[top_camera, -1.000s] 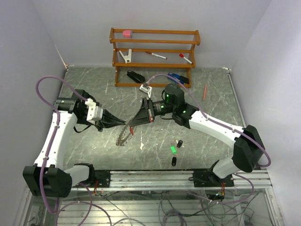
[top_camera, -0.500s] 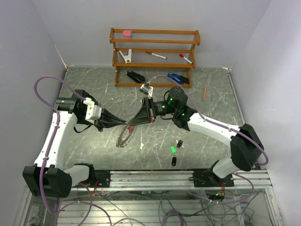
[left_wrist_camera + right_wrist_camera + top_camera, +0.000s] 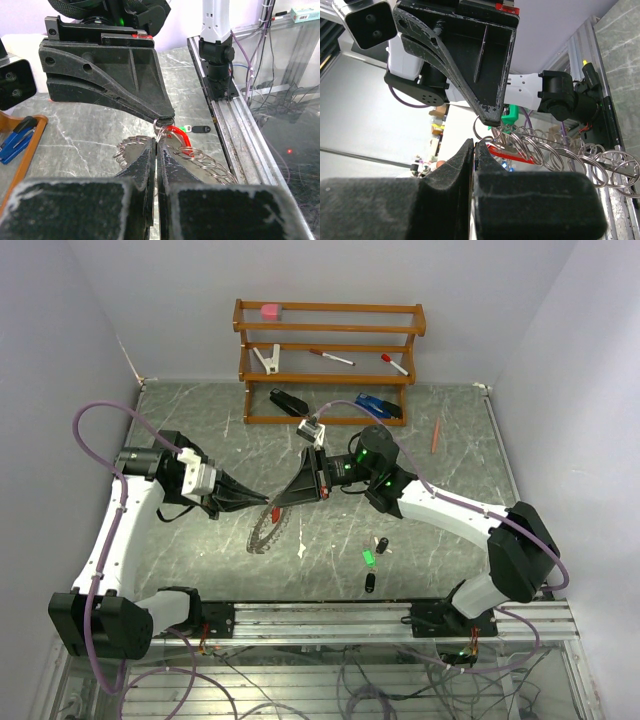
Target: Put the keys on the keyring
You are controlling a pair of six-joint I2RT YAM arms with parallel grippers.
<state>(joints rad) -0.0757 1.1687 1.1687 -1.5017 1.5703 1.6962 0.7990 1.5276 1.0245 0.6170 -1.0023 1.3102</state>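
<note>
my left fingers [image 3: 243, 500] and right fingers [image 3: 297, 489] meet tip to tip above the keyring [image 3: 265, 531], each barring the other's way. bare desk [image 3: 195, 565] lies open to its left. loose keys [image 3: 368, 557] dot the near right, and a wooden rack [image 3: 330, 340] walls the far edge.

The marbled tabletop [image 3: 210, 555] carried a wooden rack [image 3: 328, 310], an orange pencil [image 3: 436, 435] and three loose keys [image 3: 368, 557] near its front.

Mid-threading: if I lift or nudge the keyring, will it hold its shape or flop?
Probably floppy: the keyring looks like many small linked loops, drooping from the left fingers. Likely light, since a fingertip pinch carries it. Its loops may snag the red key.
</note>
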